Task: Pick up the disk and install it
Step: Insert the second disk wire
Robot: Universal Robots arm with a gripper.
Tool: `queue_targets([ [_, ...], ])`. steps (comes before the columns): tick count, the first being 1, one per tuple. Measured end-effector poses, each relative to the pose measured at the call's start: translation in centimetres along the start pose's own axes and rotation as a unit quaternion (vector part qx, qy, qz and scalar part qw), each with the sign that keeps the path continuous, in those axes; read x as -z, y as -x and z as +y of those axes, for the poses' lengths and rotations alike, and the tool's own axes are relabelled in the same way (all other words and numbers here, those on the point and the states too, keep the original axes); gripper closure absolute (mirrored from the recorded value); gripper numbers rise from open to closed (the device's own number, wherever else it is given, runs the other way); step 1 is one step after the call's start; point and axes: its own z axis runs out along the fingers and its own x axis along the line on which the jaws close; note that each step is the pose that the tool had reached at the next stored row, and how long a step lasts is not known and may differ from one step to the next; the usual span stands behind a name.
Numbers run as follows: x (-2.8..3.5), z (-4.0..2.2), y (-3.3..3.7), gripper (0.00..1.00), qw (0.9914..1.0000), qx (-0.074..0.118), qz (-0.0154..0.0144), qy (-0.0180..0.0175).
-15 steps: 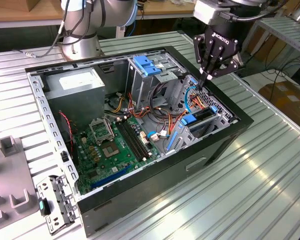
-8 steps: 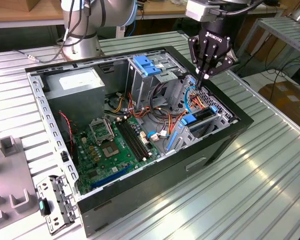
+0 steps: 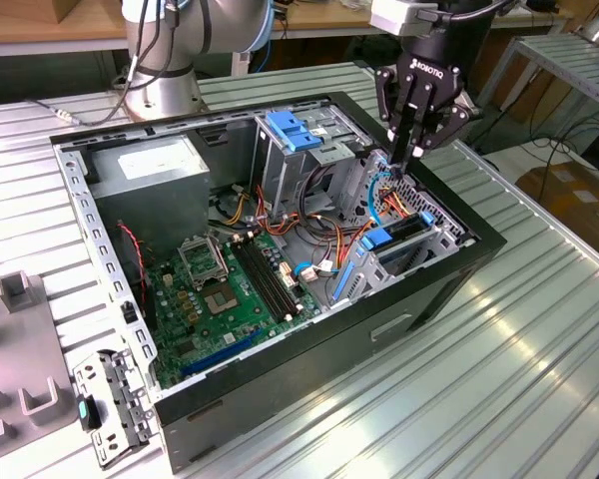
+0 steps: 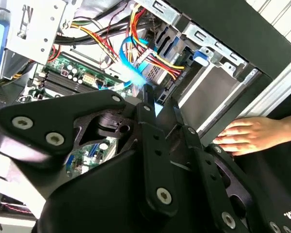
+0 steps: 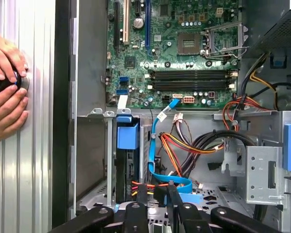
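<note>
Starting at the exterior view's left, grey plastic fixtures lie on the ribbed metal table, and a loose metal bracket lies just beside the case's near corner.

An open computer case lies on its side in the middle of the table. Against its left wall it holds a grey power supply. Next comes the green motherboard, which lies flat on the floor of the case with black memory slots along its right edge. Past that is a metal drive cage topped by a ridged light-blue latch plate. Red, yellow and orange wires and thin blue data cables spill below the cage.

At the case's right end, the disk sits edge-up in a small metal bay, with its blue tab at the bay's mouth. In the first wrist view the disk stands in that bay beside the case wall.

The black gripper hangs over the cables at the case's right rim, close above the disk's bay. The gripper stands part open; I cannot tell whether it holds anything.

Outside the case wall, a person's hand rests on the table around a dark round object.
</note>
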Motion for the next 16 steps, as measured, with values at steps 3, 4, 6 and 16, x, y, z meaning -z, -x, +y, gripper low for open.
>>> queue_targets([
  [3,-0.15,-0.15,0.54,0.7,0.99997,0.0,0.0073,0.0013],
  [4,-0.31,-0.16,0.62,0.7,0.99997,0.0,0.0076,0.0013],
  [6,-0.9,-0.22,0.82,0.7,0.99995,0.0,0.0096,0.0014],
  [16,-1.86,-0.28,1.03,0.84,0.99931,-0.001,0.0372,0.0015],
])
